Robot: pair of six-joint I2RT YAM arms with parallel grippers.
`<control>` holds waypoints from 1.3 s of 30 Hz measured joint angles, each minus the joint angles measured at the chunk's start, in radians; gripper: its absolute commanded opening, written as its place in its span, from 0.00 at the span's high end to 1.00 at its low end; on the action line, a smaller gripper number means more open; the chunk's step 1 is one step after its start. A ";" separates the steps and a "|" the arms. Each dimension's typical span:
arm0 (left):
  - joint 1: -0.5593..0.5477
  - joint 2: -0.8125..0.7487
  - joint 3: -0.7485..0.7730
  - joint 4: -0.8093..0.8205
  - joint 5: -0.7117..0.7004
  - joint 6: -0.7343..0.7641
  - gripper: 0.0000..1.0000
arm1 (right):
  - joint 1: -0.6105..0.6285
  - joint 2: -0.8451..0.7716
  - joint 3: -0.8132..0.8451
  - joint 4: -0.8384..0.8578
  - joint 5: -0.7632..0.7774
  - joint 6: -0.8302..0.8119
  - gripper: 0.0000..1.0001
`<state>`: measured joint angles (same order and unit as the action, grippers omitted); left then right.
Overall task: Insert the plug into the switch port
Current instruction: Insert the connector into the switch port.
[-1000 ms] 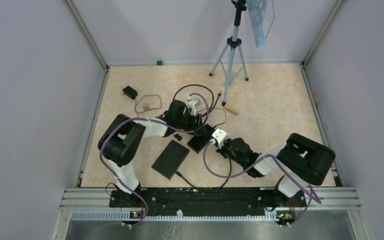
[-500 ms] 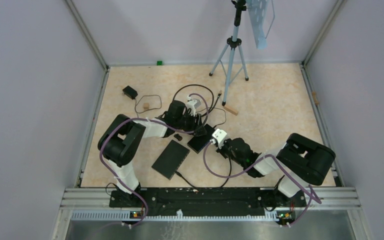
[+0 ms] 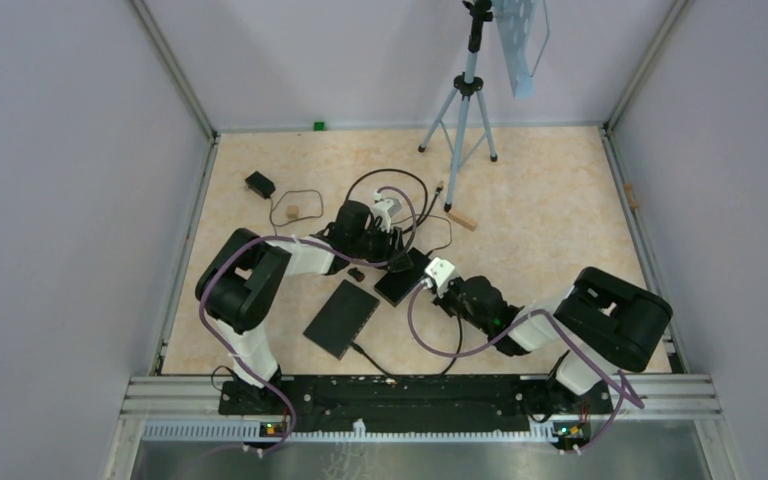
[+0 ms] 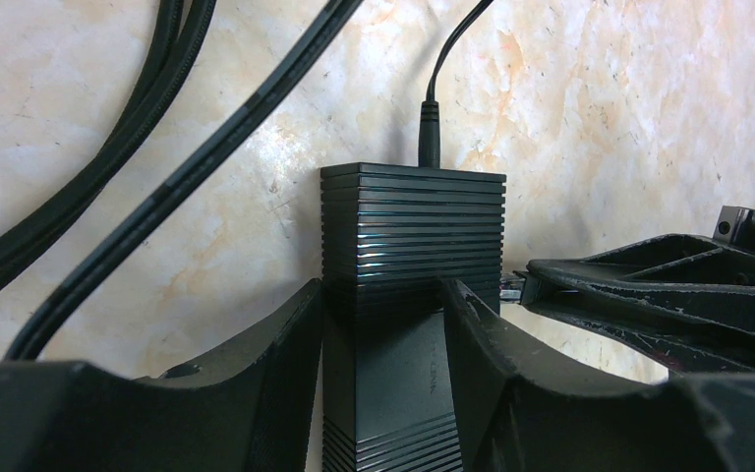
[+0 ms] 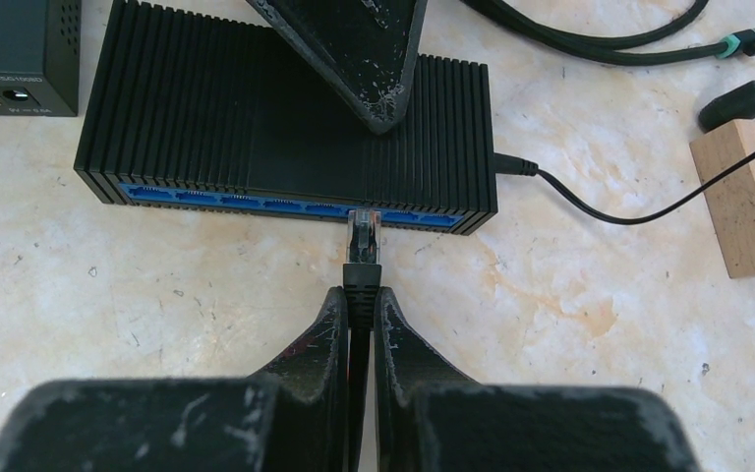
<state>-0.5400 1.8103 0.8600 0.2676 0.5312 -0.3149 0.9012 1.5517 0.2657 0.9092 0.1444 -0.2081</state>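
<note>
The network switch (image 5: pixel 206 108) lies across the upper half of the right wrist view, its blue port row (image 5: pixel 256 202) facing the camera. The right gripper (image 5: pixel 359 300) rises from the bottom centre with its fingers nearly together, pinching the boot of the Ethernet plug (image 5: pixel 364 241) so the clear tip points straight at the ports. The tip sits at the mouth of a port right of the row's middle; it looks only partly entered, not seated.

In the left wrist view, the left gripper (image 4: pixel 381 295) stands half-wide at the ribbed switch body (image 4: pixel 411 221), one finger against the back side and the other on top, probably to brace it so the push does not slide it away. A power lead (image 4: pixel 430 128) enters the far end. A wooden block (image 5: pixel 742 197) lies at the right edge, apart.
</note>
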 measured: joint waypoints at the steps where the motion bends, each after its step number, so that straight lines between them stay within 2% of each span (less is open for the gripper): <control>1: 0.000 0.000 0.000 0.000 0.000 0.000 0.47 | 0.000 0.000 -0.003 0.006 0.000 0.000 1.00; 29: 0.012 -0.002 0.000 0.002 0.000 0.031 0.48 | 0.001 0.069 0.038 0.019 0.018 -0.021 1.00; 39: 0.013 -0.002 0.000 -0.004 0.018 0.045 0.48 | -0.034 0.069 0.048 0.018 -0.050 0.122 1.00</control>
<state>-0.5274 1.8088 0.8600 0.2638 0.5488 -0.2695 0.8677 1.6207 0.3134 0.9268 0.0944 -0.0864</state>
